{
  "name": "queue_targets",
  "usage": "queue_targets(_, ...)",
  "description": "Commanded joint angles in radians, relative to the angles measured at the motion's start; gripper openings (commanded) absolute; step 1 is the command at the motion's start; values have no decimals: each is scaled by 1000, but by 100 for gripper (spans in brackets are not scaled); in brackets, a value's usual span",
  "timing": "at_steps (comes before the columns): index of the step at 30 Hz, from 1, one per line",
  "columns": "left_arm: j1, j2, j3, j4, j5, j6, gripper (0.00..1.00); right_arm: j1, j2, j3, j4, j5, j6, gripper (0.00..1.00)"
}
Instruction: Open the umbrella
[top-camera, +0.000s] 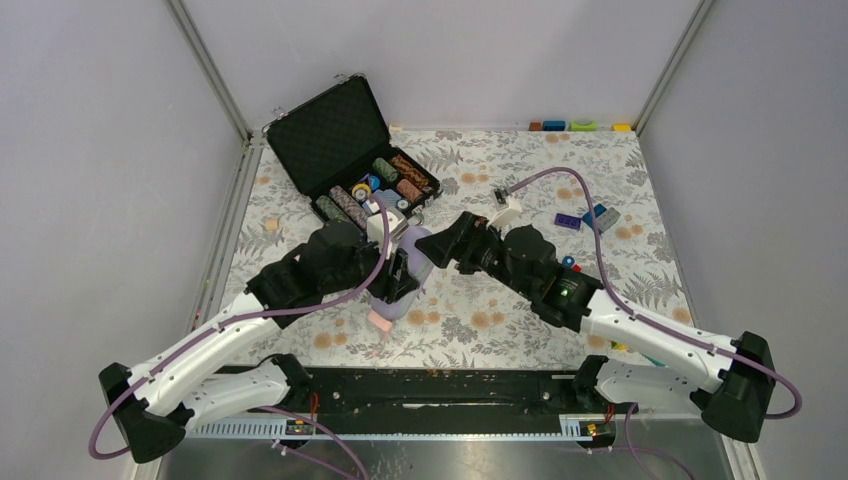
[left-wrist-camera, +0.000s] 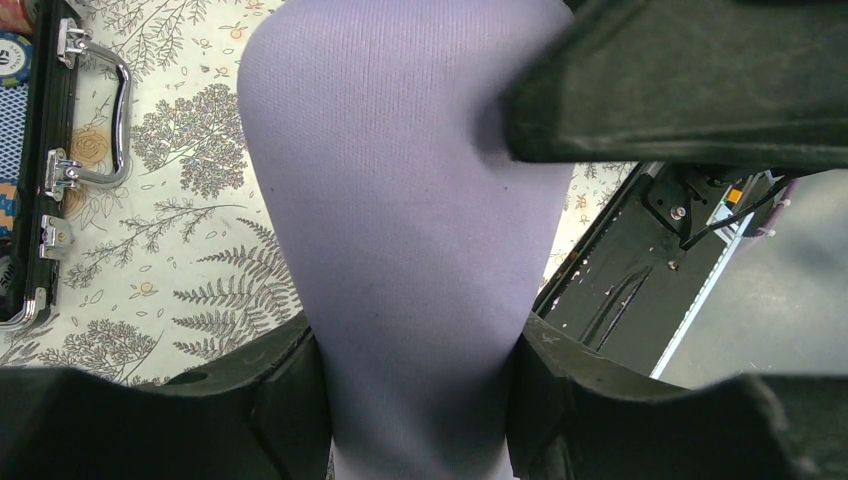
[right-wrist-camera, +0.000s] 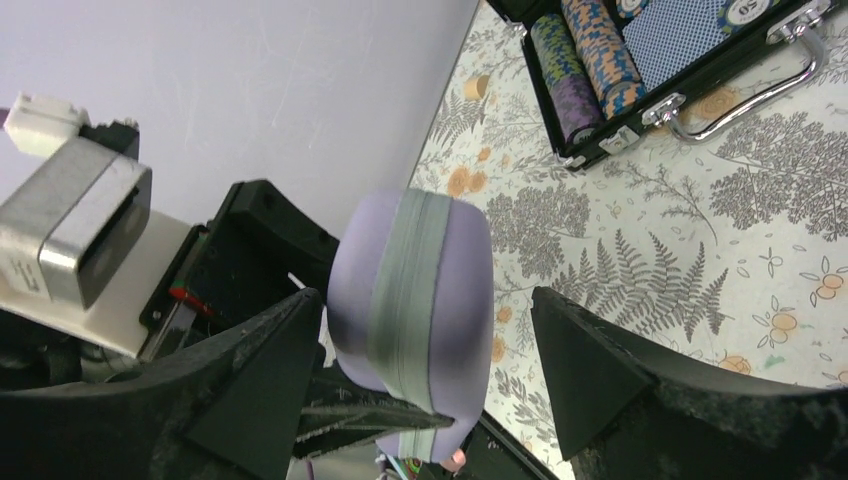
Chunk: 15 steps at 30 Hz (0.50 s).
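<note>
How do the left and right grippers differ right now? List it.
The left gripper is clamped on the lilac sleeve, both fingers pressing its sides; the right gripper is open. The left holds the sleeve's body; the right straddles its seamed end, with a gap at one finger. Shared: both meet at the same sleeve.

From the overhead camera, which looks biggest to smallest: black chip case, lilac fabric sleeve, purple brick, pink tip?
1. Open black hard case of poker chips
2. Lilac-grey tube-shaped fabric sleeve
3. Flat purple toy brick and small pink handle tip: too alike to rank
</note>
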Motion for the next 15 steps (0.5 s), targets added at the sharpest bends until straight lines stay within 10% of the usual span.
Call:
queue_targets(1,-9,-7,50,79,-21,-7,41,17,45,57,19,64,-4,83)
queue_targets(15,-11,-8,58,61,-120,4,41,66,162,58,130,25,9,77)
